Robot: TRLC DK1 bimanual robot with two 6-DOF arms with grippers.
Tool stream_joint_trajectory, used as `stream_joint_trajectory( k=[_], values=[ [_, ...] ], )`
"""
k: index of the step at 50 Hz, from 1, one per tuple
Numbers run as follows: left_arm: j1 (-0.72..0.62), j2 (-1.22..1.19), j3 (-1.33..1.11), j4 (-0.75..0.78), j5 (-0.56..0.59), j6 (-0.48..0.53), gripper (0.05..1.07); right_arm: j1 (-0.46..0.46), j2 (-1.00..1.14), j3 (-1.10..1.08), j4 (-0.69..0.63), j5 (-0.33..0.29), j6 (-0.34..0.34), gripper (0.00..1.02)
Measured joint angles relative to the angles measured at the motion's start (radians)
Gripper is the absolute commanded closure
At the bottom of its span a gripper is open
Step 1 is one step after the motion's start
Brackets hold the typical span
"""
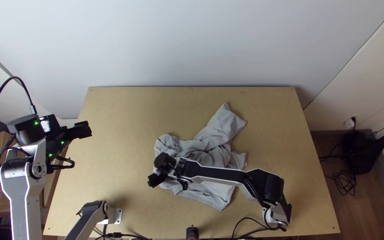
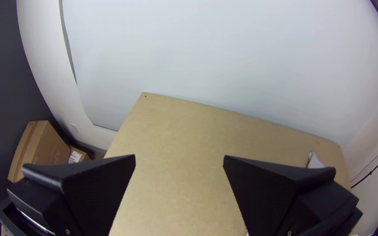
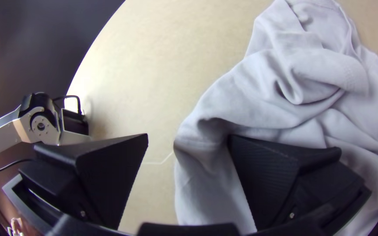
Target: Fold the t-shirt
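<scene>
A light grey t-shirt point(image 1: 214, 144) lies bunched and wrinkled around the middle of the table, one part stretching toward the back right. Over its left side is my right gripper point(image 1: 153, 181), near the shirt's edge. In the right wrist view my right gripper point(image 3: 189, 137) stands open, one finger against or just over the shirt point(image 3: 285, 87), the other over bare wood. My left gripper point(image 1: 84, 130) is at the table's left edge, well away from the cloth. The left wrist view has my left gripper point(image 2: 179, 157) open with nothing between its fingers, and a bit of shirt point(image 2: 315, 161) far off.
The wooden table point(image 1: 121, 115) has bare wood left of, behind and right of the shirt. A further arm link point(image 1: 85, 218) stands at the near left edge. Cables point(image 1: 245, 226) lie along the near edge. Cardboard boxes point(image 2: 44, 146) stand beyond the left side.
</scene>
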Motion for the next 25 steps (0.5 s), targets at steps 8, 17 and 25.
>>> stream_joint_trajectory(
  k=[8,17,25],
  values=[
    [0.0,0.0,0.0,0.0,0.0,0.0,0.1,0.002,0.019,0.011,-0.003,0.048,-0.027,0.94],
    [0.0,-0.006,-0.013,0.005,0.0,0.0,0.1,0.002,0.022,0.006,-0.012,0.072,-0.042,1.0],
    [-0.01,-0.019,-0.068,0.007,0.0,0.008,0.1,-0.005,-0.062,-0.083,-0.017,0.072,-0.042,1.0]
  ],
)
